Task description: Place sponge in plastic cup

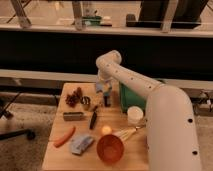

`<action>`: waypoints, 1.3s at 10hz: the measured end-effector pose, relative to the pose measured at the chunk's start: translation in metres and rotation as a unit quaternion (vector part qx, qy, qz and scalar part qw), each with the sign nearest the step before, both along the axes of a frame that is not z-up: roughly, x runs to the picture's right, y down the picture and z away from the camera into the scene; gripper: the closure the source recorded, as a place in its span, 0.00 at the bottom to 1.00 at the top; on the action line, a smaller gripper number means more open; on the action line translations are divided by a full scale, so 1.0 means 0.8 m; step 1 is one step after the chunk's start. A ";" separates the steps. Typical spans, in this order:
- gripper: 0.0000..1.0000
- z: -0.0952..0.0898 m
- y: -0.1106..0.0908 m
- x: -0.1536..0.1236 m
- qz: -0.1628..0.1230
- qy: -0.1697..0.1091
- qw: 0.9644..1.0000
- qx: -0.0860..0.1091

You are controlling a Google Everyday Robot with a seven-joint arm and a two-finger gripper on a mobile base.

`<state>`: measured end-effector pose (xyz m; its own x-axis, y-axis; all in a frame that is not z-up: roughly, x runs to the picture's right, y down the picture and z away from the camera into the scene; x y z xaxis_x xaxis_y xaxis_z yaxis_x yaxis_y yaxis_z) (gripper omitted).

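Gripper (101,83) hangs low over the back part of the table (55,157), at the end of the one white arm (150,92) that bends in from the right. Whether it is wide or narrow, or holds anything, I cannot tell. It sits between a reddish-brown cluster (74,97) on the left and a green box (131,98) on the right, with a small dark metal cup (86,101) just left of it.

One off-white cup (135,115) stands upright near the right edge of the table, just in front of the green box and close to the arm's thick white body. One grey-blue block (81,144), which seems to be the sponge, lies at the front left of the table, well apart from the cup and from the gripper.

One orange bowl (110,148) stands just right of the sponge. One orange stick (65,136), carrot-like, lies left of the sponge. One dark bar (73,116) lies behind that, and one dark pen-like thing (93,119) lies tilted in the middle. One small yellow ball (106,130) sits behind the bowl, and one whisk (127,133) lies between the ball and the cup.
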<state>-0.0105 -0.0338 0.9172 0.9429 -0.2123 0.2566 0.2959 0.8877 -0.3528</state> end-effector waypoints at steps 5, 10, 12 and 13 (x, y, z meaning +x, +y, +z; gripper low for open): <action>0.94 0.019 -0.005 0.008 0.015 0.008 1.000 -0.004; 0.94 0.034 -0.007 0.013 0.025 0.011 1.000 -0.010; 0.94 0.037 -0.007 0.015 0.027 0.012 1.000 -0.011; 0.93 0.037 -0.008 0.016 0.028 0.014 0.999 -0.012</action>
